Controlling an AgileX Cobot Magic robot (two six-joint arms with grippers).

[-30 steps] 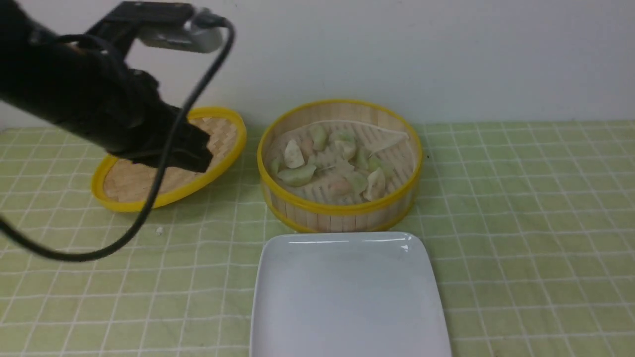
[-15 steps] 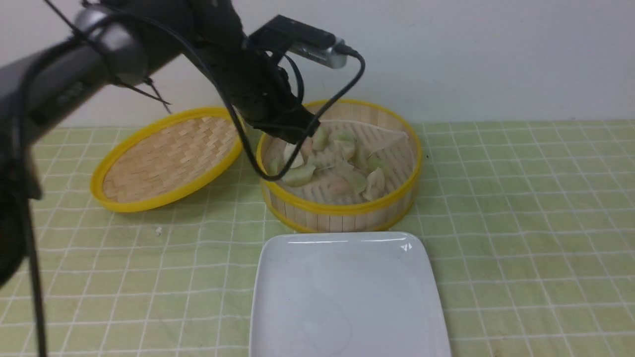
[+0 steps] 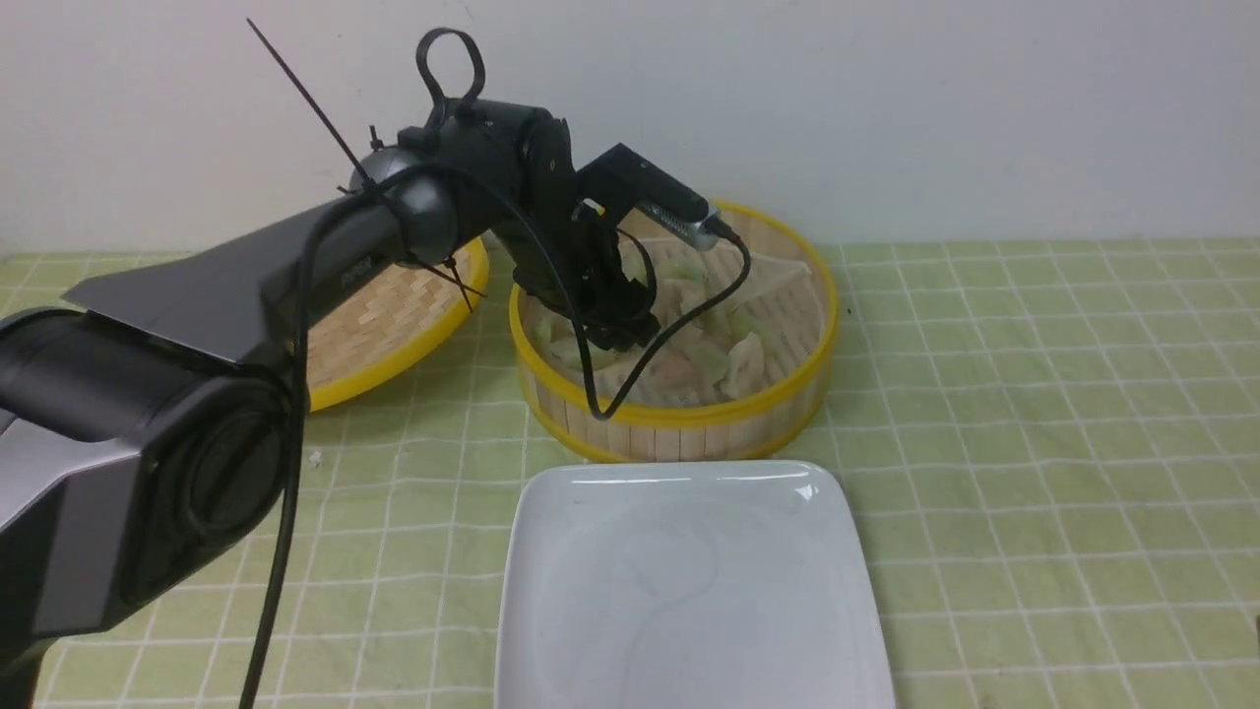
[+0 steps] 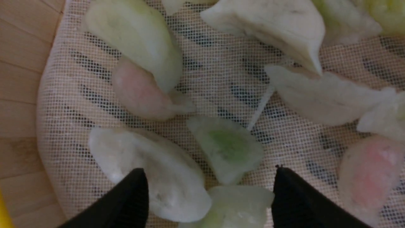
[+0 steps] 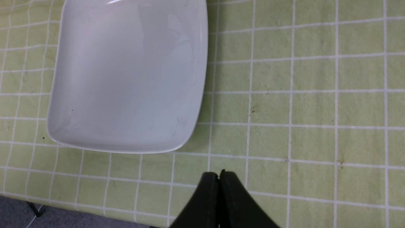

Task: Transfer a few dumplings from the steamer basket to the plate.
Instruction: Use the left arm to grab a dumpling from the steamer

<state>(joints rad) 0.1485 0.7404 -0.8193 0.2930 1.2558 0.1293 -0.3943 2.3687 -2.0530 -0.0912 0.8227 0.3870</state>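
Note:
The bamboo steamer basket (image 3: pixel 679 416) stands behind the white square plate (image 3: pixel 689 591), which is bare. Several pale green, whitish and pinkish dumplings (image 3: pixel 736 360) lie on the basket's mesh liner. My left gripper (image 3: pixel 622 333) reaches down inside the basket on its left side. It is open (image 4: pixel 210 177), its fingertips (image 4: pixel 136 186) low over the liner. A pale green dumpling (image 4: pixel 235 205) lies between them and a whitish dumpling (image 4: pixel 158 167) lies partly under one finger. My right gripper (image 5: pixel 219 174) is shut and empty above the cloth, near a corner of the plate (image 5: pixel 126 79).
The shallow woven lid (image 3: pixel 404 305) rests tilted left of the basket, partly behind my left arm. The wrist camera's black cable (image 3: pixel 679 320) loops into the basket. A green checked cloth (image 3: pixel 1034 414) covers the table; its front edge (image 5: pixel 63 218) is close to my right gripper.
My left arm has swung right from over the lid and dropped into the basket. Its jaws have gone from shut to wide open. The right gripper stays shut.

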